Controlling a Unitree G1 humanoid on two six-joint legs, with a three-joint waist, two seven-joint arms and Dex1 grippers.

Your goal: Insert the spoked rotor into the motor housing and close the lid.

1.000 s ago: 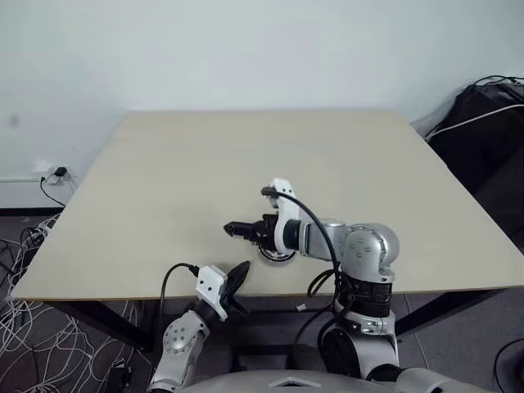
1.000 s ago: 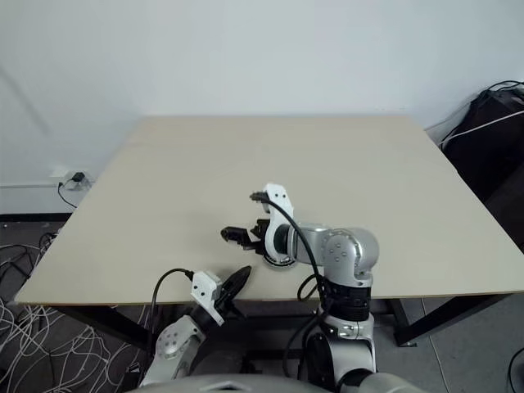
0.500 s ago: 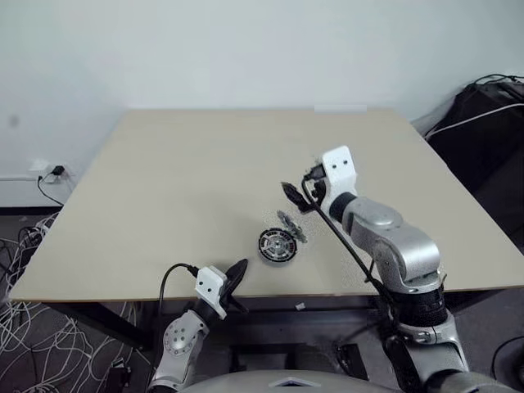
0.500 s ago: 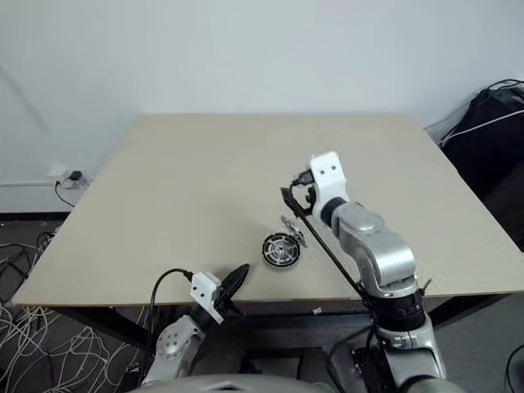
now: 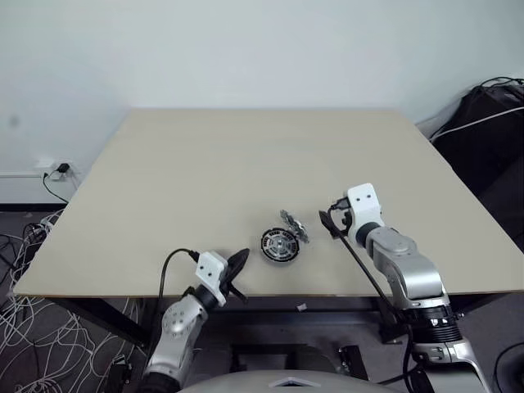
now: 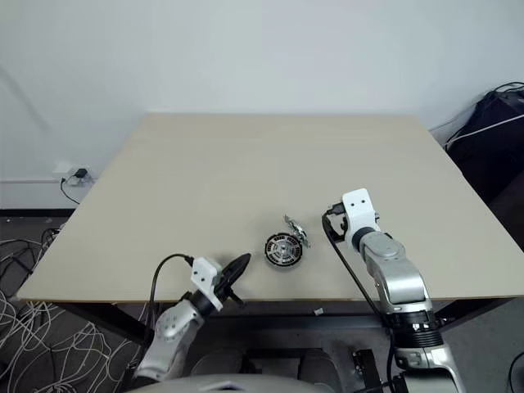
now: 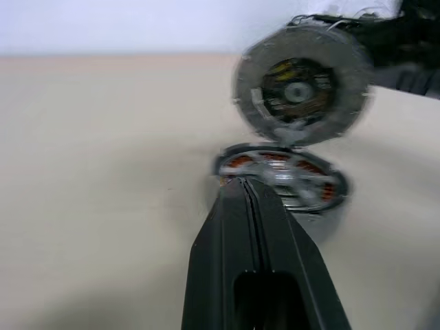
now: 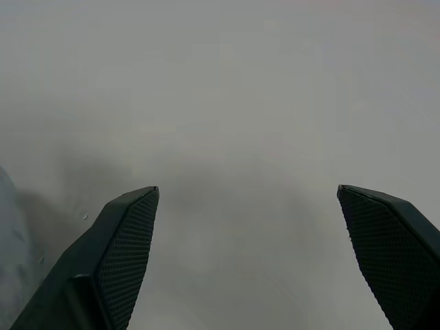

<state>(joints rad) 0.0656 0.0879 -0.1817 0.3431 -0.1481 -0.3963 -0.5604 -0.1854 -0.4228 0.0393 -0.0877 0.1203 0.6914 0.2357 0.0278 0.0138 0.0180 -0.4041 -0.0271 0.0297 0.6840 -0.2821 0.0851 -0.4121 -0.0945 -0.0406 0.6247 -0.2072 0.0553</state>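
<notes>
At the near edge of the bench (image 5: 164, 164) my left tool (image 5: 237, 266) sits clenched on nothing, tips pointing level toward the motor housing (image 5: 279, 245), which lies flat just ahead of it near the front edge. My right tool (image 8: 247, 261) hangs released, jaws spread wide and empty, off to the housing's right and apart from it.

From the left wrist view, the spoked rotor (image 7: 282, 175) looks already seated: silver spokes over orange windings. The lid (image 7: 302, 82) stands on edge behind it, leaning, its ribbed face turned toward my left tool. I judge the closing is what remains.

To do it well, I would bring one tool behind the lid's top rim and tip it down gently, keeping it centred so it drops square. The housing's axis stands upright; the lid's runs roughly level, toward my left tool.
</notes>
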